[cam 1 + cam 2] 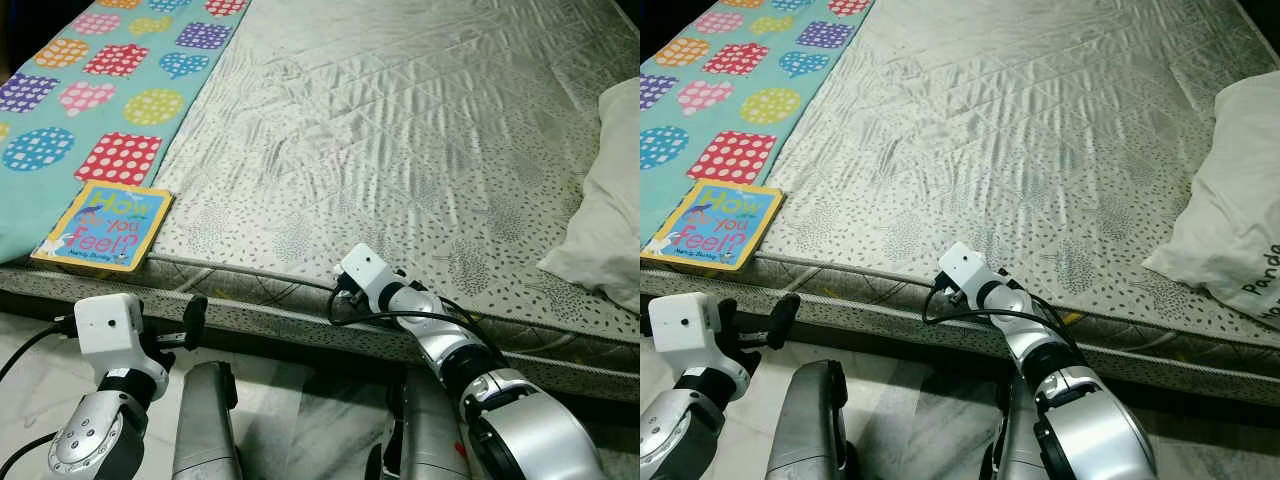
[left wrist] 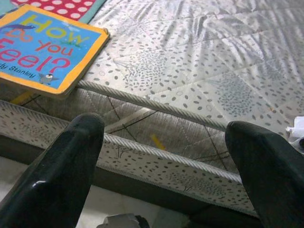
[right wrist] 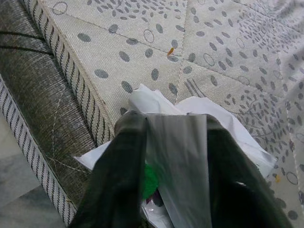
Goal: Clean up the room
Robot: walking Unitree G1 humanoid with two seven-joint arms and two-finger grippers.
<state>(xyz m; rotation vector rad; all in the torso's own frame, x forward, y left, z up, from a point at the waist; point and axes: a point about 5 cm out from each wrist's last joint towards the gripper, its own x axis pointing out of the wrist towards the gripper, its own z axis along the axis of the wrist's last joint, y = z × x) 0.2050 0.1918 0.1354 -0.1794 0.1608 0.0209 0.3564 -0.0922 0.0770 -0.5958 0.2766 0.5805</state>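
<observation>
right gripper (image 3: 161, 156) pinches a crumpled wrapper (image 3: 199, 118), probably light and crushable; left gripper (image 2: 166, 156) gapes, book (image 1: 103, 227) at 11 o'clock.

Wide mattress (image 1: 400, 130), quilted in pale grey-green with diamond stitching and patches of small dark speckles. Corded piping (image 2: 156, 105) along the near edge; below it, a darker side band with crossed lines, then a speckled strip. On the mattress, at its far left, a teal sheet (image 1: 90, 90) with dotted patches in pink, red, purple, yellow and blue. At the mattress's right edge, a white pillow (image 1: 605, 220). Below the mattress's near side, pale marbled floor (image 1: 300, 410). Soft sheen across the quilting; dark gap under the mattress.
</observation>
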